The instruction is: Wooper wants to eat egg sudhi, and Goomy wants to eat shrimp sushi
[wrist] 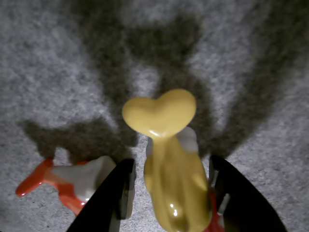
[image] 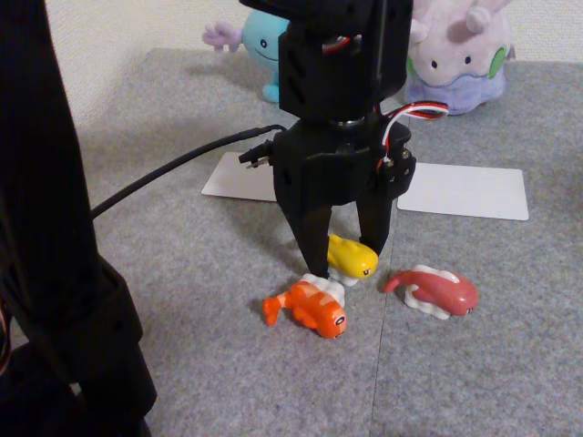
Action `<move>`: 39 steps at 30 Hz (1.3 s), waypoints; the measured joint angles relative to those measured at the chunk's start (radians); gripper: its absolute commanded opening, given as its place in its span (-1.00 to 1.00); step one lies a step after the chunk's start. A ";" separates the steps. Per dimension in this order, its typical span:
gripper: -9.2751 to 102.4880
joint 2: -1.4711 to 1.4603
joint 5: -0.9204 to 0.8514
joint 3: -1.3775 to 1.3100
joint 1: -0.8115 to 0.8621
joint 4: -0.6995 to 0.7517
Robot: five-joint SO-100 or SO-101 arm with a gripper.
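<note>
Grey felt mat (image: pixel 182 273) over pale floor, two white cards (image: pixel 460 189) laid flat ahead of the plushes. Black two-finger gripper (image: pixel 344 253) lowered over glossy yellow toy egg sudhi (image: pixel 352 257), jaws spread, one finger on each flank; in wrist view gripper (wrist: pixel 169 193) straddling the same yellow toy (wrist: pixel 169 159), small gaps visible either side, so not yet clamped.

Judged step: closing on the egg piece. Best squeezed evenly across the body with the toy centred, since the glossy shell looks likely to slip; lift straight up afterwards.

Obstacles: glossy orange white-striped shrimp sushi (image: pixel 307 308) lying just beside the near finger, close enough to be nudged. Longer pink-red toy sushi (image: pixel 434 291) near on the right of fixed view, apart. Black cable (image: pixel 173 168) trailing across mat.

Destinations at rear: light blue plush Wooper (image: pixel 255 45) partly behind the arm; pale lilac plush Goomy (image: pixel 460 56) to its right.
</note>
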 measured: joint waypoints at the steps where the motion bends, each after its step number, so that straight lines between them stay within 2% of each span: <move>1: -0.68 -0.002 0.000 -0.002 0.002 -0.002; 9: -0.75 -0.005 0.017 -0.006 0.006 0.005; 15: -0.75 0.058 0.137 -0.006 -0.011 0.035; 19: -0.74 0.178 0.233 -0.006 -0.091 0.074; 24: -0.74 0.325 0.430 -0.005 -0.216 0.097; 34: -0.74 0.376 0.985 -0.005 -0.523 0.078; 39: -0.74 0.376 1.118 -0.003 -0.554 0.018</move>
